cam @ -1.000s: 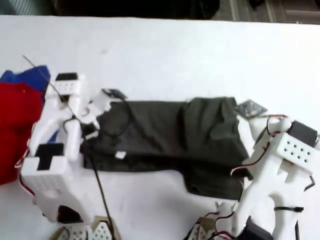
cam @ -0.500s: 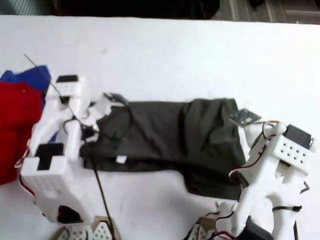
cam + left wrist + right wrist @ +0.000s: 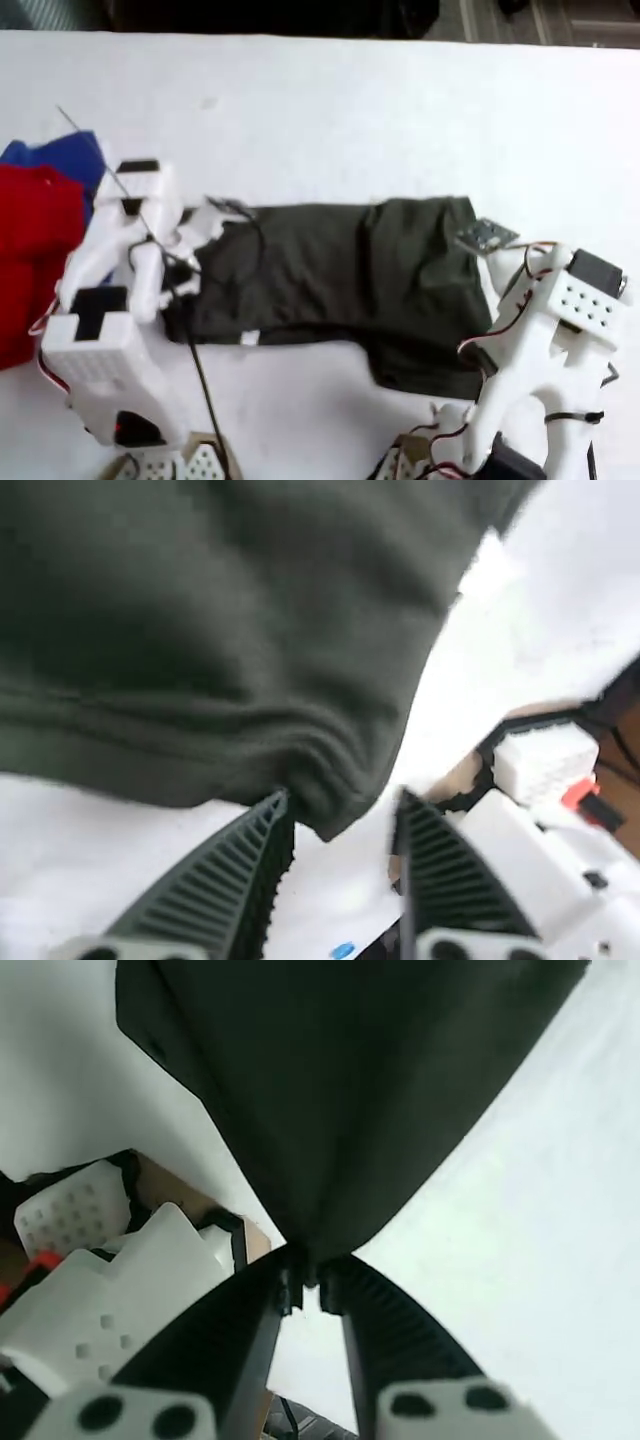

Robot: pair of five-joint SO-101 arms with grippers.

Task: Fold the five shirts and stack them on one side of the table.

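A dark green shirt (image 3: 330, 270) lies across the middle of the white table, with one end doubled over toward my right arm. My left gripper (image 3: 215, 215) stands at its other end. In the left wrist view the gripper (image 3: 335, 820) is open, and a bunched edge of the shirt (image 3: 200, 630) hangs between its fingers, touching one ribbed finger (image 3: 250, 870). My right gripper (image 3: 480, 240) is at the doubled end. In the right wrist view it (image 3: 310, 1270) is shut on a pinched fold of the shirt (image 3: 350, 1090).
A red shirt (image 3: 35, 240) lies on a blue one (image 3: 60, 155) at the table's left edge, beside my left arm. Both arm bases (image 3: 110, 370) stand at the front edge. The far half of the table (image 3: 330, 110) is bare white.
My right gripper moved inward over the shirt's doubled end. My left gripper shifted toward the front, and the shirt's near edge with its white tag slid frontward.
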